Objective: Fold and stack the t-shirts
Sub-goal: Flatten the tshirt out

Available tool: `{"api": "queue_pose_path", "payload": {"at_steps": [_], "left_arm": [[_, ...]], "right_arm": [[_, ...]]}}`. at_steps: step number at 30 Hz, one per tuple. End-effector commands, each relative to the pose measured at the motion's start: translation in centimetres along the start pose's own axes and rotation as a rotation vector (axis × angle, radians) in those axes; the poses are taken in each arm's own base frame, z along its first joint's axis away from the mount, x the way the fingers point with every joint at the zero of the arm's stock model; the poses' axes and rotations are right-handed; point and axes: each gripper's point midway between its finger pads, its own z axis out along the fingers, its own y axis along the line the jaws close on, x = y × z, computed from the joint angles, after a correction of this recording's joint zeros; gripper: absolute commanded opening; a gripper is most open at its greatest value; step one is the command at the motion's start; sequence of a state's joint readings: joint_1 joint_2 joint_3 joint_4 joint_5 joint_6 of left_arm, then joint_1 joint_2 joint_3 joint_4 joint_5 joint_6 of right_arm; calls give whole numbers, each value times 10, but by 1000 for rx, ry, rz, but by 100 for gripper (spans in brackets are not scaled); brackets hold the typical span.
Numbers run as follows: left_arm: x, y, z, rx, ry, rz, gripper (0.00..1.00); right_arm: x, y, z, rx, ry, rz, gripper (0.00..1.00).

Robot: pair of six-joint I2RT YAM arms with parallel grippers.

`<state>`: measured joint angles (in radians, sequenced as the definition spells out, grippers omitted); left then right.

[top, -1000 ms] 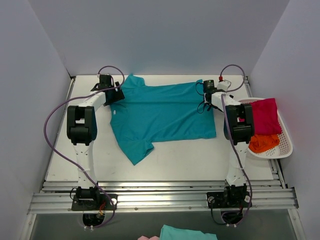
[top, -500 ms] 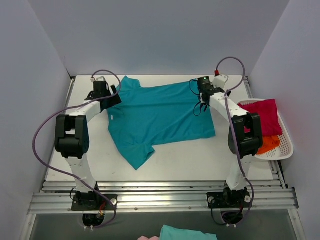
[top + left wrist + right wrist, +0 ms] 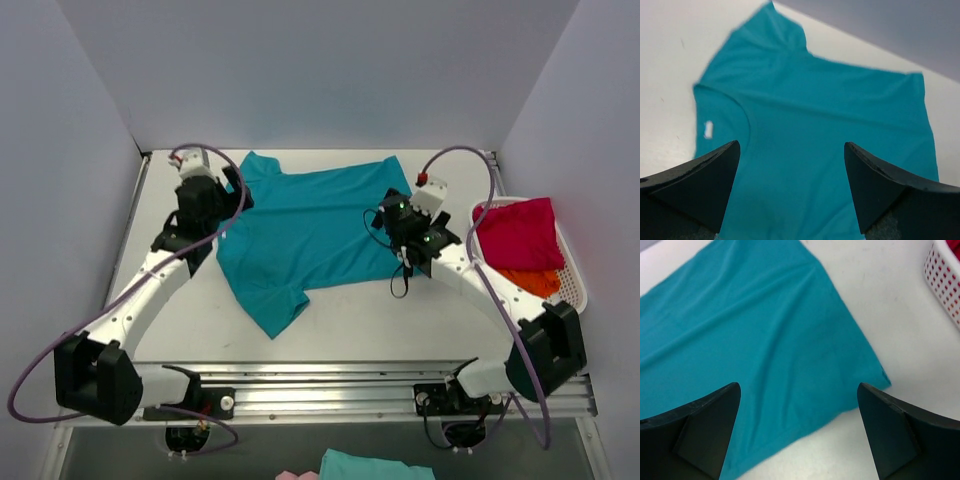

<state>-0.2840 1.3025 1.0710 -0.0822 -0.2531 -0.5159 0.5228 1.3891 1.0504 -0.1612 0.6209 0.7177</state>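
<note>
A teal-blue t-shirt (image 3: 310,225) lies spread flat on the white table, collar to the left, with one sleeve pointing toward the front. My left gripper (image 3: 230,195) hovers open and empty over its collar side; the left wrist view shows the shirt (image 3: 810,130) between the spread fingers (image 3: 700,185). My right gripper (image 3: 393,213) hovers open and empty over the hem side; the right wrist view shows the shirt's hem corner (image 3: 875,375). The crimson-pink t-shirt (image 3: 517,232) and the orange t-shirt (image 3: 528,282) lie bunched in the basket.
A white slatted basket (image 3: 575,295) stands at the table's right edge, and it also shows in the right wrist view (image 3: 945,285). A white label (image 3: 708,129) sits by the shirt's collar. Another teal cloth (image 3: 375,467) shows below the front rail. Walls close in the left, back and right.
Both grippers have pulled back from the shirt's far corners toward the front and risen. The teal shirt stays spread on the table, shifted slightly.
</note>
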Motion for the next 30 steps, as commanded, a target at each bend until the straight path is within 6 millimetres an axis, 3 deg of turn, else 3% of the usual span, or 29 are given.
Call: {"api": "queue_pose_path", "payload": {"at_steps": [1,2,4,5,6,9,10,12,13,16,20,23,30], "left_arm": [[78,5,-25,-88,174,8,94],[105,2,-36,-84,232,35,95],[122,-2,-52,-77,251,7,95],[131,-1,-59,-83,257,13,95],[155,-4,-71,-71,295,17,95],[170,2,-96,-107,293,15,95],[185,4,-114,-109,330,66,95],[192,6,-130,-140,336,53,95],[198,11,-146,-149,350,98,95],[206,13,-166,-164,350,43,95],[247,28,-195,-149,425,20,96],[271,37,-203,-153,446,-11,98],[296,44,-187,-215,375,-50,99]], "right_arm": [[13,-13,-19,-38,25,34,98],[9,-16,-29,-72,23,56,98],[24,-25,-35,-101,50,63,98],[21,-24,-44,-150,47,88,98],[28,-23,-49,-184,73,91,98],[50,-30,-54,-229,116,82,97],[58,-35,-53,-220,137,72,97],[64,-35,-54,-232,154,56,96],[67,-36,-55,-238,159,54,96],[66,-36,-57,-254,149,59,96],[66,-34,-55,-259,144,47,96],[67,-32,-51,-256,142,28,96],[72,-23,-42,-265,150,14,96]]}}
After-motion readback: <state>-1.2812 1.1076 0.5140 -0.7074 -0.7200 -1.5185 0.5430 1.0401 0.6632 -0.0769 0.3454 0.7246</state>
